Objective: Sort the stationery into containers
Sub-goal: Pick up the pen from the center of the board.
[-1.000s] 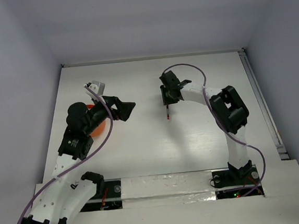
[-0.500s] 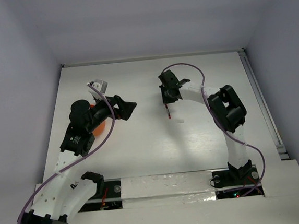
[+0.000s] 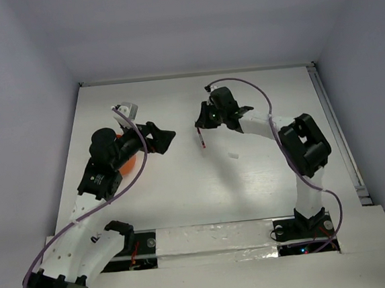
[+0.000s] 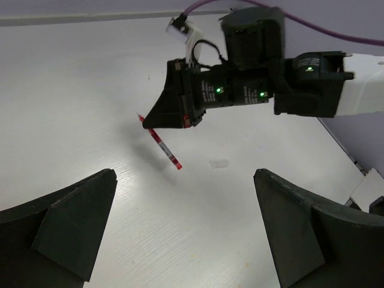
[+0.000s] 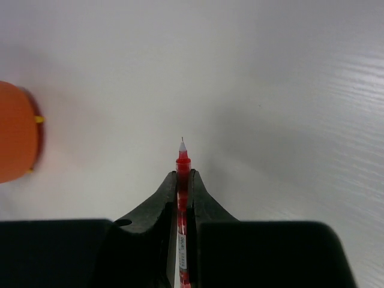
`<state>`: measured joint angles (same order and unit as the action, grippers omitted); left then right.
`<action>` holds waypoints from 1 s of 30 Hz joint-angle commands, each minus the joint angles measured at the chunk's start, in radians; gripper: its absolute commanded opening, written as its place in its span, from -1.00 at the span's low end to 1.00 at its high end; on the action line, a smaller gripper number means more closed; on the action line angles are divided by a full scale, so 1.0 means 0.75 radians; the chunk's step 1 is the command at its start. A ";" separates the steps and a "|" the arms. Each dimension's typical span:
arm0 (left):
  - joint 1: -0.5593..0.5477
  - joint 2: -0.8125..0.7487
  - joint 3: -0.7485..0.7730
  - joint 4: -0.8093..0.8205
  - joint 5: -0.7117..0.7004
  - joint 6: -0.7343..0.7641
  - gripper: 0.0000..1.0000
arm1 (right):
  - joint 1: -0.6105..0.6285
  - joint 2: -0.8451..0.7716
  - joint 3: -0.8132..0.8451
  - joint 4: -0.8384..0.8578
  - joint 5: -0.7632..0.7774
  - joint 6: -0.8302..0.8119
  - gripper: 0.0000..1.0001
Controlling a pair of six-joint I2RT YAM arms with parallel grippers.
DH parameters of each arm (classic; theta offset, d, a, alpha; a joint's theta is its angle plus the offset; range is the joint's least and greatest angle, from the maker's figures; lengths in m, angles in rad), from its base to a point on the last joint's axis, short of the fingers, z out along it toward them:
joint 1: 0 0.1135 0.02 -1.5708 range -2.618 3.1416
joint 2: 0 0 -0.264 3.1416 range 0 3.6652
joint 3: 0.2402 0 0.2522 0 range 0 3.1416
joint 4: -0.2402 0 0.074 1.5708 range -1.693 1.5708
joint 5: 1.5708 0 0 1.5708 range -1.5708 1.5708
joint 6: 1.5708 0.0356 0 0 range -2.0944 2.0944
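Note:
My right gripper [image 3: 203,121] is shut on a slim red pen [image 3: 200,138] and holds it above the table, tip pointing away in the right wrist view [image 5: 182,163]. The round orange-red pot [image 3: 127,165] sits at the left, mostly hidden under my left arm; its edge shows at the left of the right wrist view [image 5: 17,140]. My left gripper [image 3: 166,139] is open and empty, right of the pot. In the left wrist view it faces the right gripper [image 4: 151,117] and the hanging pen [image 4: 162,144]. A small white bit [image 3: 232,155] lies on the table.
The white bit also shows in the left wrist view [image 4: 219,163], on the white table [image 3: 183,192]. Grey walls close the table at the back and on both sides. A rail [image 3: 336,131] runs along the right edge.
My right gripper has moved left toward the pot with the red pen in it. The white bit now lies uncovered where the pen was. My left arm shifted slightly.

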<state>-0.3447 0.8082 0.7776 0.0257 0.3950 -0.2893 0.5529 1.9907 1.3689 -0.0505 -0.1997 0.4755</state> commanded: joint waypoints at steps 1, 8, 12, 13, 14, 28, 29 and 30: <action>0.008 0.004 0.025 0.045 0.044 0.001 0.98 | 0.009 -0.163 -0.044 0.196 -0.079 0.045 -1.00; 0.008 0.023 0.021 0.109 0.140 -0.056 0.98 | 0.009 -0.357 -0.217 0.402 -0.235 0.163 -1.00; 0.008 0.053 0.012 0.123 0.177 -0.072 0.39 | 0.009 -0.470 -0.318 0.531 -0.290 0.237 -1.00; 0.008 0.064 0.010 0.121 0.191 -0.074 0.25 | 0.009 -0.486 -0.332 0.554 -0.294 0.256 -1.00; 0.008 0.082 0.010 0.119 0.195 -0.078 0.20 | 0.025 -0.519 -0.363 0.611 -0.296 0.292 -1.00; 0.008 0.244 -0.008 0.223 0.353 -0.183 -0.01 | 0.187 -0.556 -0.379 1.039 -0.253 0.499 -1.00; 0.008 0.256 -0.010 0.231 0.359 -0.185 -0.01 | 0.201 -0.550 -0.361 1.049 -0.261 0.503 -1.00; 0.008 0.260 -0.010 0.236 0.367 -0.187 -0.04 | 0.202 -0.546 -0.357 1.057 -0.263 0.509 -1.00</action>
<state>-0.3447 0.9989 0.7773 0.1226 0.6243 -0.4084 0.6861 1.5784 1.0634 0.6189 -0.3866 0.8268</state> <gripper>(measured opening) 0.486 0.110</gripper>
